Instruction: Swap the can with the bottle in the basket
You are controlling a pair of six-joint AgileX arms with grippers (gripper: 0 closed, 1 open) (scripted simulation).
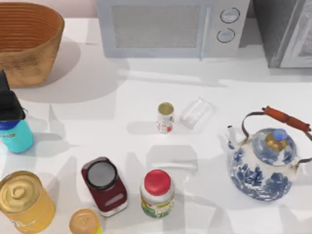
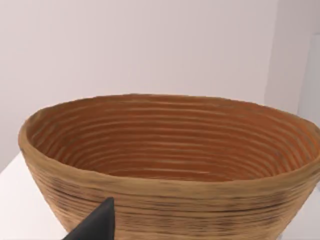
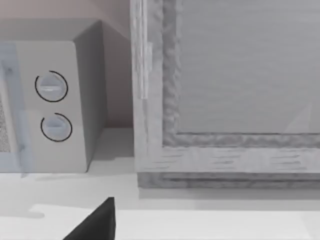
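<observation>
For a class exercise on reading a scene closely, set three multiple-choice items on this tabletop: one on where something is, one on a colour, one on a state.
1. Where does the can stand?
A. In the basket
B. On the table near the middle
C. On the microwave

2. What colour is the cap of the white bottle with the green label?
A. Red
B. Blue
C. Black

3. How is the basket now?
A. Tipped over
B. Holding the bottle
C. Upright and empty

Answers:
1 B, the top view shows it upright beside a clear lying container.
2 A, its round cap shows red from above.
3 C, the left wrist view shows bare weave inside; the teal bottle stands on the table at the left edge.
</observation>
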